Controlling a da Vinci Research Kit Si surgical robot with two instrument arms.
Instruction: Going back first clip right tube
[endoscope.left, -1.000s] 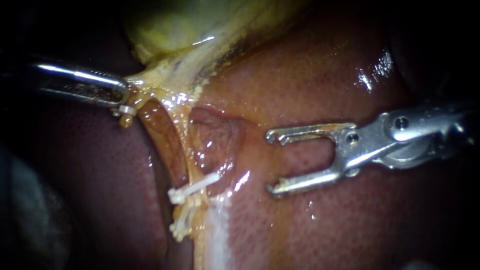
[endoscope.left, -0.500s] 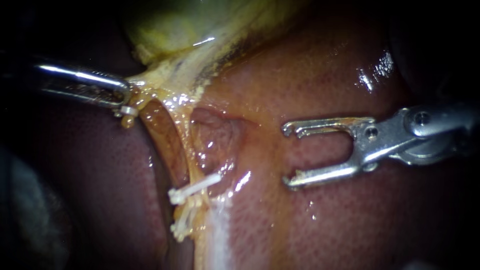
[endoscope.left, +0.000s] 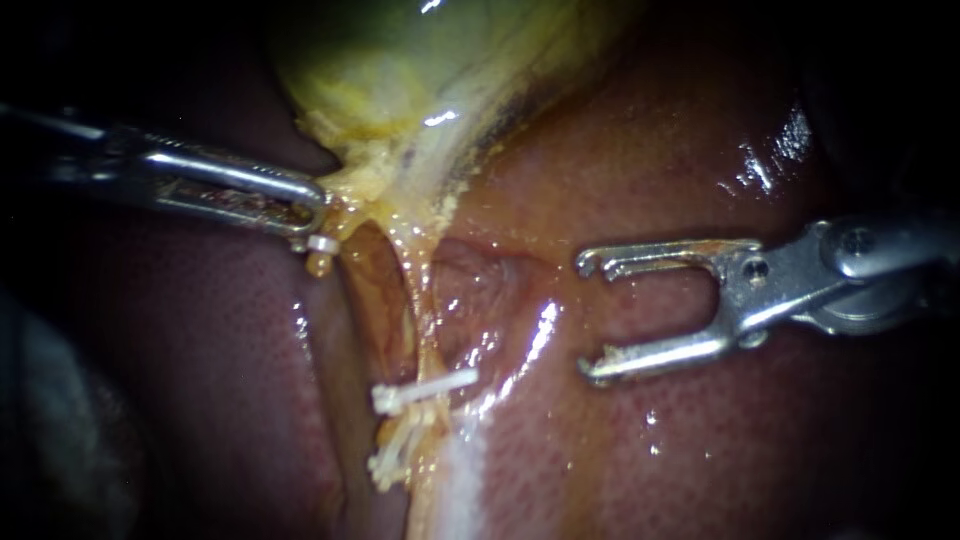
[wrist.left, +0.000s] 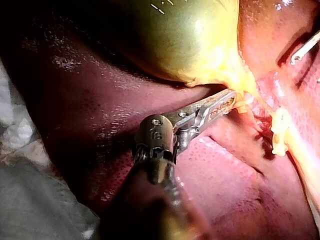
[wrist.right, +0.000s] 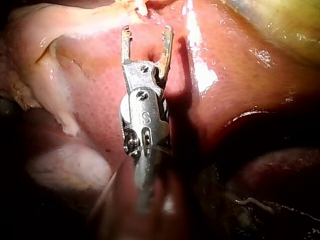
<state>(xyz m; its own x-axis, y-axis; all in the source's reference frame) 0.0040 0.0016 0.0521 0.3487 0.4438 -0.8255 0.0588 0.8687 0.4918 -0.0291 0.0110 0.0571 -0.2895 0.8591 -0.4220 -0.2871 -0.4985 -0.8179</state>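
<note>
The right instrument (endoscope.left: 583, 320) hangs over the bare liver (endoscope.left: 700, 450), its jaws spread wide with nothing between them. Open, wet liver surface lies between their tips and the thin tube (endoscope.left: 421, 300), so they stand well apart from it. A white clip (endoscope.left: 425, 390) lies across the tube's lower end, with more white clips (endoscope.left: 392, 455) bunched just below it. The left instrument (endoscope.left: 312, 208) has its jaws clamped on the yellow fringe of the gallbladder (endoscope.left: 400, 70), at the tube's upper end. A small white piece (endoscope.left: 322, 243) hangs just beneath them. The left wrist view shows the gallbladder's rounded green body. The right wrist view shows the wide jaws empty above the liver.
</note>
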